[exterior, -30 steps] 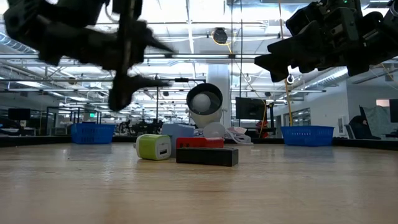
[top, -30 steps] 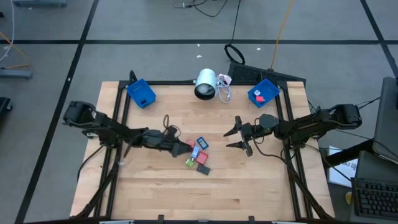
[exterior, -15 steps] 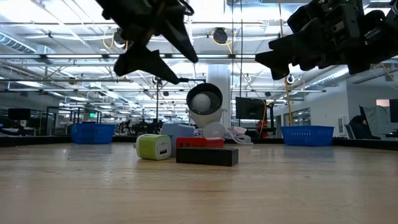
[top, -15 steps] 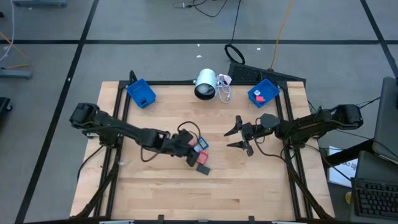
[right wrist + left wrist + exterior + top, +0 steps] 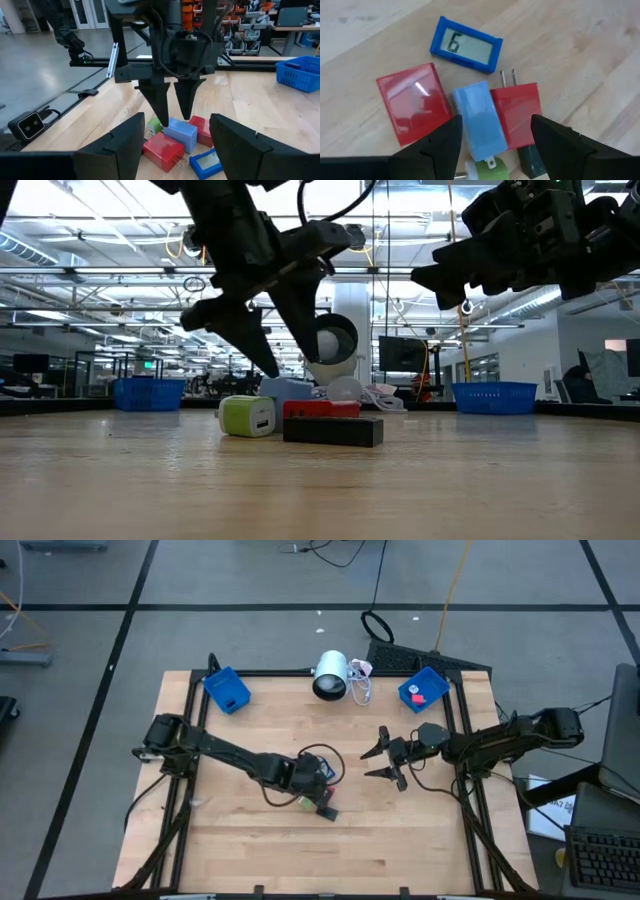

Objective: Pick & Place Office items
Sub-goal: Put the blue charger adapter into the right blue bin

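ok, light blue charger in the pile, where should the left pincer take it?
Across the light blue charger's two long sides, straight from above. It lies flat between the red block and red plug; the left pincer, open, already straddles it.

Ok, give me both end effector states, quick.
Left end effector: open, empty, poised over the light blue plug adapter in the pile.
Right end effector: open, empty, waiting off to the right.

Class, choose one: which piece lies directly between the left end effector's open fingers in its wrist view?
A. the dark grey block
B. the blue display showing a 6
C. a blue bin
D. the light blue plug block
D: the light blue plug block sits in the gap of the open left end effector, with red pieces either side.
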